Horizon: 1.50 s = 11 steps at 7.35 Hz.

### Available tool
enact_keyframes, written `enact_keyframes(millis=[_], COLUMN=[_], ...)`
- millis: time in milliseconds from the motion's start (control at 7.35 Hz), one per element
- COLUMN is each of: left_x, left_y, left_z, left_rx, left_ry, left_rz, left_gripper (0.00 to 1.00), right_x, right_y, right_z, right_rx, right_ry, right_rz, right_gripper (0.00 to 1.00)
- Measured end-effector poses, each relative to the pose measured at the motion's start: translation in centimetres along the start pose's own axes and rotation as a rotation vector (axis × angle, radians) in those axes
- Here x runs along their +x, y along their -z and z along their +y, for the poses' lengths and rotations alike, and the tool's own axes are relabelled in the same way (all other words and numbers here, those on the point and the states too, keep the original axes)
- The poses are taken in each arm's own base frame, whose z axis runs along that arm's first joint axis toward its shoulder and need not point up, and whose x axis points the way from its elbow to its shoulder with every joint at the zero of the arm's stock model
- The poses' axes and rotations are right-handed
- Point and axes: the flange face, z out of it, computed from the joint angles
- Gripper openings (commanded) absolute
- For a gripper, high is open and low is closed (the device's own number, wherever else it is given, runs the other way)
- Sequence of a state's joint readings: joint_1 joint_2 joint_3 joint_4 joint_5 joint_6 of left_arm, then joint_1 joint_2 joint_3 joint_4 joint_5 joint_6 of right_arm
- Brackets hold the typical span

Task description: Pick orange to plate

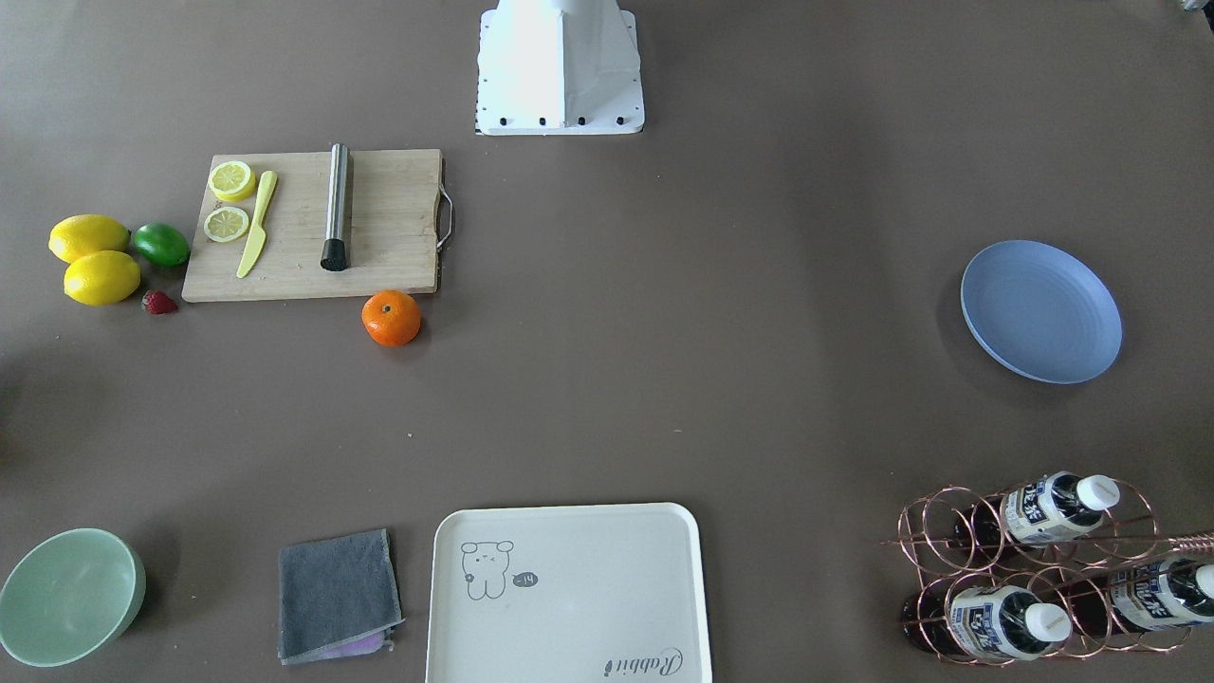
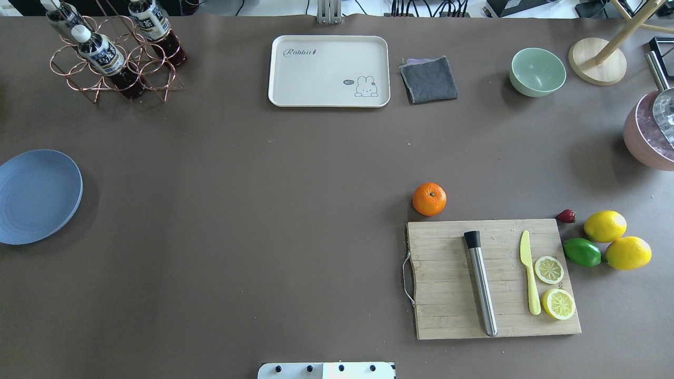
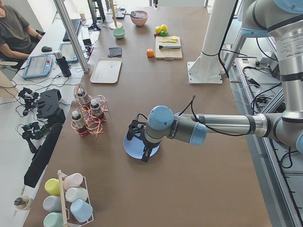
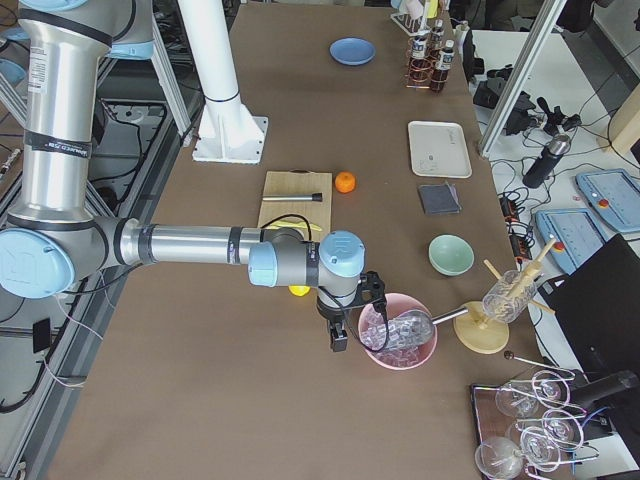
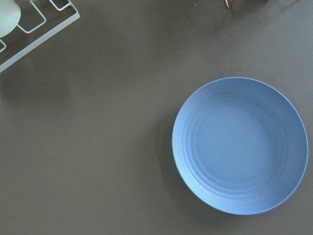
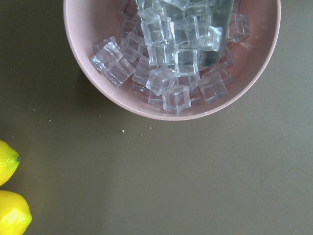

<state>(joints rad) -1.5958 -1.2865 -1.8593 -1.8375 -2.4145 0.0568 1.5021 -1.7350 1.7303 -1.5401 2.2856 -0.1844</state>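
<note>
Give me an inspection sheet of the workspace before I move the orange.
Surface: brown table, flat, few crumbs.
Job's things: orange on the table beside the cutting board, ungripped; plate empty, far across the table.
Clutter: lemons, lime, strawberry, tray, cloth, green bowl, bottle rack, pink bowl of ice.
Grippers: left gripper near the plate, right gripper beside that bowl; both open.
Cables: black cable looping at the left wrist.
Surroundings: operator seated at the side bench.

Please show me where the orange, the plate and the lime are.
orange (image 2: 429, 199), overhead exterior view, centre of fruit
plate (image 1: 1040, 311), exterior front-facing view, bare middle
lime (image 2: 582, 252), overhead exterior view, centre of skin
</note>
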Motion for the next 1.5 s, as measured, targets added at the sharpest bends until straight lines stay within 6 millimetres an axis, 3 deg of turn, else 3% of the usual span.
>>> enact_keyframes(millis=[544, 1088, 1496], left_x=[0.1, -0.8, -0.8], left_y=[-0.1, -0.9, -1.4], left_z=[0.2, 1.8, 1.7], left_rx=[0.004, -0.011, -0.020], left_ry=[-0.019, 0.007, 0.020], left_rz=[0.004, 0.027, 0.024], left_gripper=[0.92, 0.97, 0.97], right_x=[0.0, 0.0, 0.0], right_y=[0.0, -0.1, -0.2], right_z=[0.1, 0.2, 0.2], right_rx=[-0.001, -0.003, -0.003], right_ry=[-0.001, -0.004, -0.007], right_rz=[-0.001, -0.002, -0.005], right_gripper=[1.00, 1.00, 1.00])
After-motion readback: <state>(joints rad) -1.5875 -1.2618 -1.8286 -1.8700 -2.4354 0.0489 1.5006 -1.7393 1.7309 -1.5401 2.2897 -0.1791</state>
